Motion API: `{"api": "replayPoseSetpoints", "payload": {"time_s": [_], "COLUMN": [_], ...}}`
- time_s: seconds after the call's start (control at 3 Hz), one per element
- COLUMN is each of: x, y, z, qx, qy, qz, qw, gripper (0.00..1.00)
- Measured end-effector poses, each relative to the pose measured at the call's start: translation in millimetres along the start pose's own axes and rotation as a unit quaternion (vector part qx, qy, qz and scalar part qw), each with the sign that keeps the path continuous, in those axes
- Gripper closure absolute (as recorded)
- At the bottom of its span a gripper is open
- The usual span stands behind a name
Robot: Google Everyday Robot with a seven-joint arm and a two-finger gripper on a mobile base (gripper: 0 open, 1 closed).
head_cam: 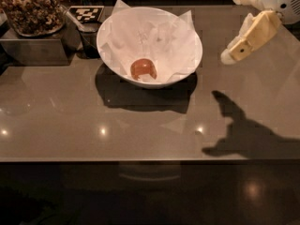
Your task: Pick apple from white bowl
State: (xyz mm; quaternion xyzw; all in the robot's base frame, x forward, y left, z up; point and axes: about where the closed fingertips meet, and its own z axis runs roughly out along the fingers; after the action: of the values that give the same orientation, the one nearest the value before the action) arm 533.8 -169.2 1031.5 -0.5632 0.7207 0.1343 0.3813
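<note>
The small reddish-orange apple (pixel 143 69) lies at the bottom of the large white bowl (pixel 187 62), which is lined with crinkled white paper whose corners stick up past the rim. The bowl stands on the grey-brown table at the back, in the centre. My gripper (pixel 230 27) hangs above the table at the upper right, just right of the bowl's rim and higher than it. Its two cream fingers (pixel 251 36) are spread apart with nothing between them. It casts a dark shadow on the table to the lower right.
A glass container of dark brown nutty snacks (pixel 30 8) sits on a grey box (pixel 33 48) at the back left. A black-and-white checker tag (pixel 86 13) and a dark cup (pixel 89 39) stand behind the bowl's left side. The table's front edge (pixel 140 159) runs across the lower view.
</note>
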Motion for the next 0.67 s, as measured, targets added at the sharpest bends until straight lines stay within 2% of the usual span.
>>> {"api": "replayPoseSetpoints", "payload": {"time_s": [0.33, 0.67], "x": [-11.8, -11.8], "y": [-1.5, -1.5], "z": [33.1, 34.1], "qx": [-0.025, -0.026], "qy": [-0.029, -0.030], "qz": [0.001, 0.001], "qw": [0.9993, 0.9992], "gripper": [0.00, 0.09]}}
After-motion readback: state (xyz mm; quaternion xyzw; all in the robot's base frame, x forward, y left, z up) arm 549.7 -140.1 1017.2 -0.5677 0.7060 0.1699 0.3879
